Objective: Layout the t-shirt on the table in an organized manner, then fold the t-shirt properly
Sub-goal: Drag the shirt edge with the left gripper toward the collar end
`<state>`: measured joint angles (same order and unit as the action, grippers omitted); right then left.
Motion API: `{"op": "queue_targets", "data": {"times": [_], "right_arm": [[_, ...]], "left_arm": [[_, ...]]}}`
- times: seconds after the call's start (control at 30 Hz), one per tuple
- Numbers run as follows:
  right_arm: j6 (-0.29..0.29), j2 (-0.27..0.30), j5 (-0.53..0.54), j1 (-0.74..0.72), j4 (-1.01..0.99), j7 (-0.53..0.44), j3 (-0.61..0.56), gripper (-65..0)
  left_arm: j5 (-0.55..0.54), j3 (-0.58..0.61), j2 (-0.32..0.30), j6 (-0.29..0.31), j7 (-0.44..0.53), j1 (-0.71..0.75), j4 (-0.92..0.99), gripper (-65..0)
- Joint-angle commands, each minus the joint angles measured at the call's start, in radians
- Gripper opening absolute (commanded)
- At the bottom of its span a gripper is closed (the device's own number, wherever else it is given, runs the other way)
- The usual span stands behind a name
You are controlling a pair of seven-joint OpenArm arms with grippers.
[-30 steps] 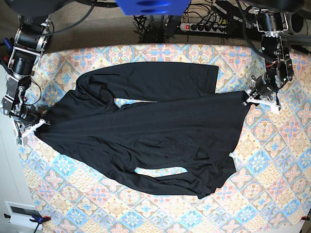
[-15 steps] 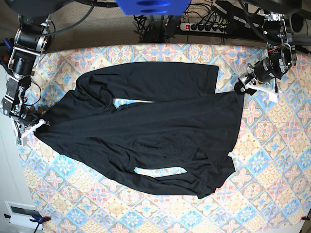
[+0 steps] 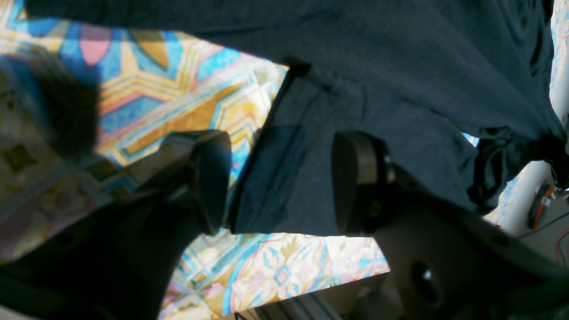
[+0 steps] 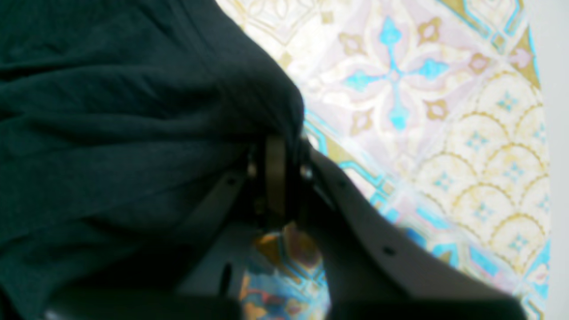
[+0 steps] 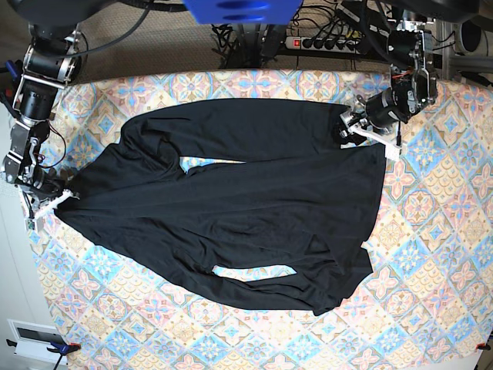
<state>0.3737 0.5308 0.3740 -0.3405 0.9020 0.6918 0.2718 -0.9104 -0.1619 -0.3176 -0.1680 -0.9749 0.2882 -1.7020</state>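
Left wrist view shows the left gripper [image 3: 278, 182] with its 2 jaws standing wide and nothing clamped: a squared end of the t-shirt [image 3: 400, 89], probably a sleeve cuff, lies flat on the table [image 3: 146, 102] in the gap between them, its bottom edge just ahead of the pads. The cloth runs away from that pincer, widening ahead and to its right jaw's side, so the piece's long axis runs off sideways, toward that same side.

In the base view this left gripper [image 5: 366, 127] hovers at the shirt's [image 5: 231, 208] upper end, and the garment's long axis stretches from it across the table [image 5: 431, 254] toward the right gripper [image 5: 54, 202]. That one is pinched tight on a bunch of black fabric at the far end, as the right wrist view shows [image 4: 275, 178]. The left arm is plainly nearer the loose cuff; its next grasp likely needs only a descent and a close.
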Motion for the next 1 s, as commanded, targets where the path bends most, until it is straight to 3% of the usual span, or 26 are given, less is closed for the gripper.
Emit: {"op": "queue_targets", "data": {"times": [0.0,0.33,0.4,0.57,0.6,0.77,0.97], "right_arm": [[0.0,0.027,0.009,-0.024,0.016,-0.019,0.005,-65.0],[0.0,0.027,0.009,-0.024,0.018,-0.017,0.005,-65.0],[0.0,0.027,0.009,-0.024,0.018,-0.016,0.005,-65.0],[0.0,0.027,0.009,-0.022,0.073,-0.013,0.005,-65.0],[0.0,0.025,0.009,-0.022,0.078,-0.01,0.005,-65.0],[0.0,0.025,0.009,-0.022,0.084,0.013,0.01,-65.0],[0.0,0.025,0.009,0.036,0.087,0.03,0.011,-65.0]], "left_arm": [[0.009,0.026,0.01,-0.006,-0.009,-0.008,0.006,-29.7],[0.124,0.238,0.008,-0.006,-0.006,-0.02,0.009,-31.4],[0.126,0.272,0.004,-0.006,-0.008,-0.024,0.009,-36.4],[0.122,0.284,-0.018,-0.006,-0.006,-0.022,0.007,-62.4],[0.129,0.284,-0.019,-0.008,-0.008,-0.022,0.007,-65.0],[0.119,0.261,-0.093,-0.008,0.024,0.03,-0.08,-65.0],[0.119,0.126,-0.159,-0.006,0.061,0.165,-0.254,-65.0]]}}
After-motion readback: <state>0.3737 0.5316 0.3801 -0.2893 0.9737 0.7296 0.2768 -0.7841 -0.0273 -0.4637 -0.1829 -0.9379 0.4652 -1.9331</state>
